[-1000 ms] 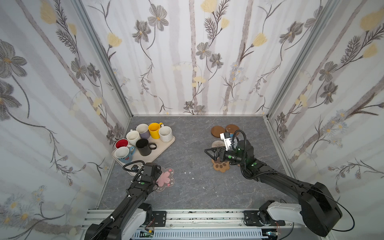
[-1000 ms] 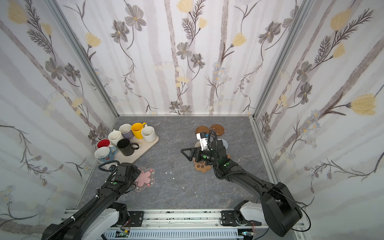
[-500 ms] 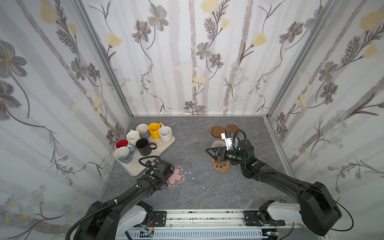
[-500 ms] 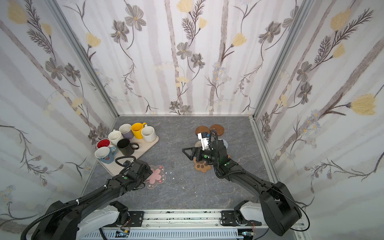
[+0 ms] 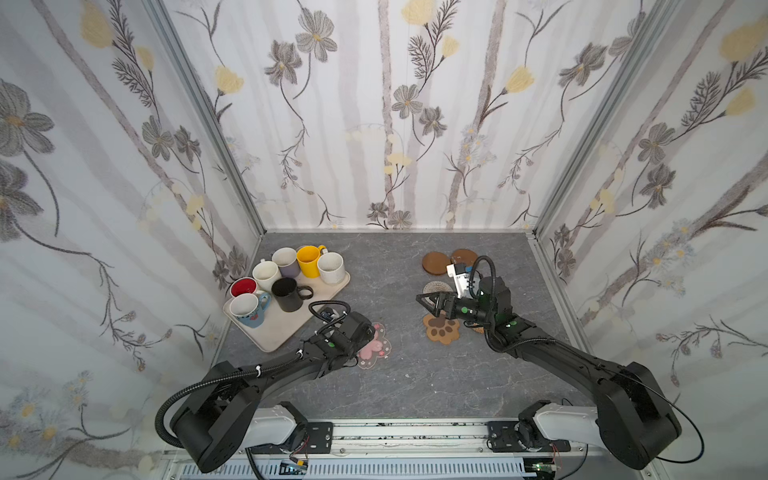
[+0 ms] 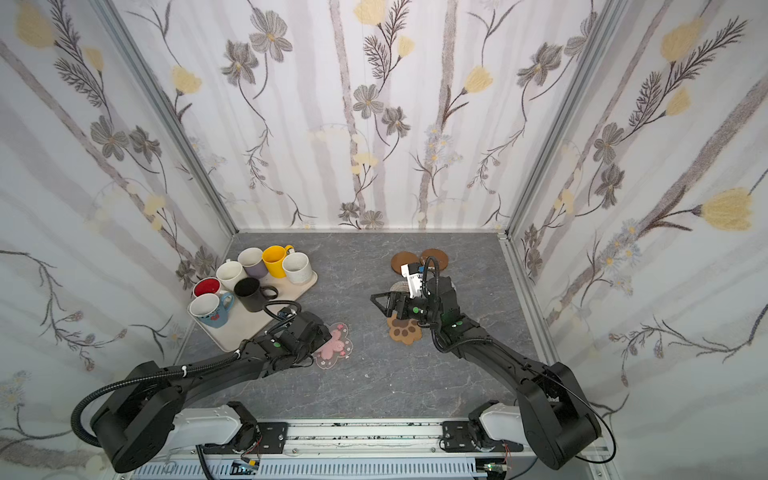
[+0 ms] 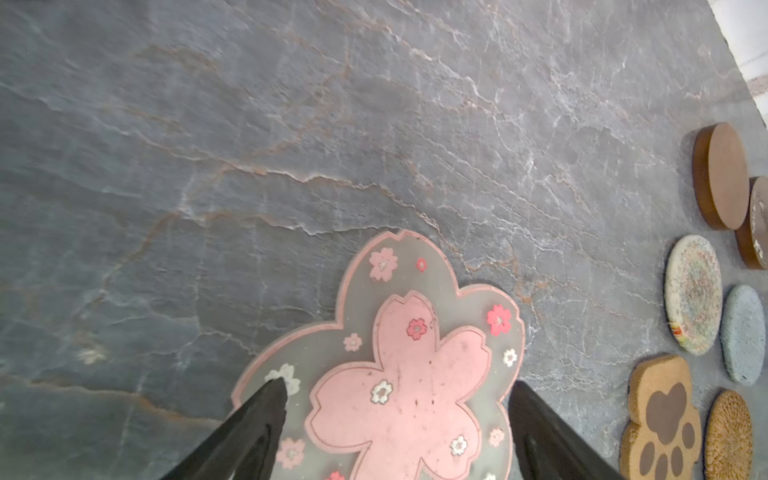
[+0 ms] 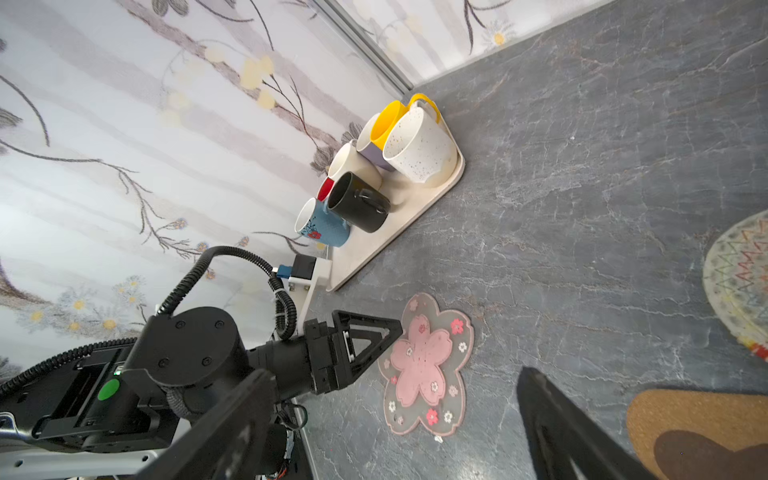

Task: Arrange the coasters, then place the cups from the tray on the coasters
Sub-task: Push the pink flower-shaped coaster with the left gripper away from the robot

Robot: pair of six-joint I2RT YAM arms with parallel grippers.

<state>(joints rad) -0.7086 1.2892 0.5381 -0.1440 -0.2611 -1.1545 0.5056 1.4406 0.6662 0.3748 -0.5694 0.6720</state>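
While wide-jawed, left tool (image 7: pixel 397 384) over pink-flower coaster (image 7: pixel 409 332)

A: From where is the scene taken in both top views?
B: The worktop (image 5: pixel 395 374) is looked down on from high above its near edge, and the tray (image 5: pixel 280 330) is seen small. Almost the whole scene is shared, slightly shifted.
A: And the wrist views?
B: In the left wrist view the worktop is faced from very near, away from the tray, past the left end effector (image 7: pixel 399 388). In the right wrist view the tray is faced from low across the worktop, past the right end effector (image 8: pixel 397 374). The pink-flower coaster (image 7: pixel 399 365), near the tray, is shared by both.
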